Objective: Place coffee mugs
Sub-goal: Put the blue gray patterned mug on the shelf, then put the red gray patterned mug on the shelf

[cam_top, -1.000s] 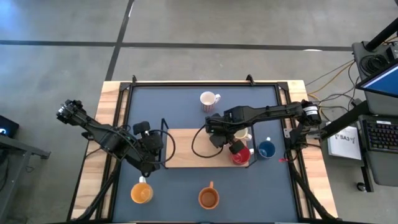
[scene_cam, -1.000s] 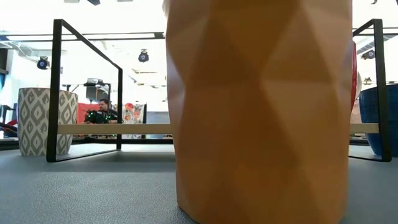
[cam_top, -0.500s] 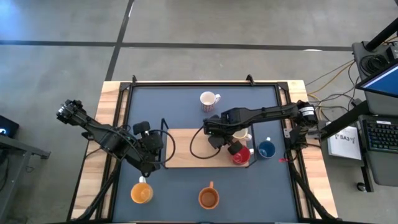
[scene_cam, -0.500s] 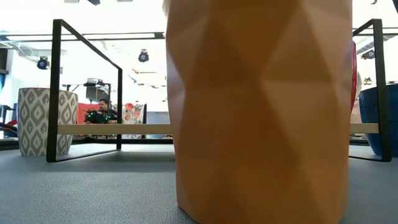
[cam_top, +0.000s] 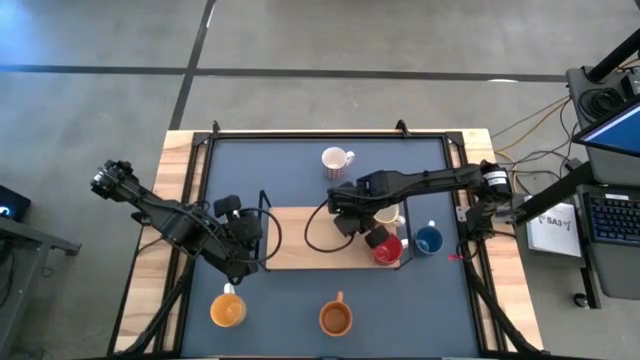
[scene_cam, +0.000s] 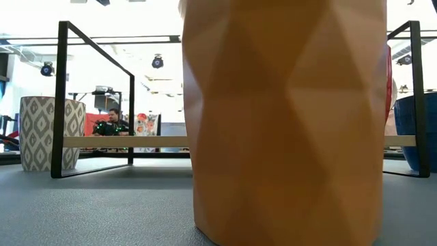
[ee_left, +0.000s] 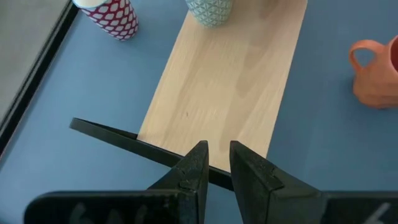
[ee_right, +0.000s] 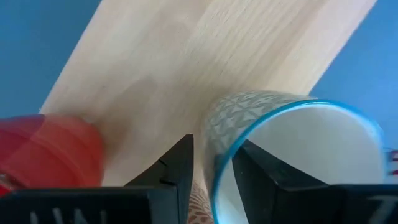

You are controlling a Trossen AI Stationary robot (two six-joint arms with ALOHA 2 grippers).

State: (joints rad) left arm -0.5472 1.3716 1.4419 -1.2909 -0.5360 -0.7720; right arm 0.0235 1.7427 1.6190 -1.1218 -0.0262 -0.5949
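My right gripper (ee_right: 211, 168) straddles the teal-rimmed mug's (ee_right: 292, 155) wall, jaws slackening; red mug (ee_right: 50, 149) just beside; left gripper (ee_left: 216, 163) nearly together

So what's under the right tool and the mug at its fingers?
The light wooden board lies under the teal-rimmed patterned mug, whose wall sits between the right tool's fingers. A red mug stands beside. The mug's base contact is hidden.

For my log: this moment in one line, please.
right end effector: open around white mug rim, on board | left end effector: waiting at board
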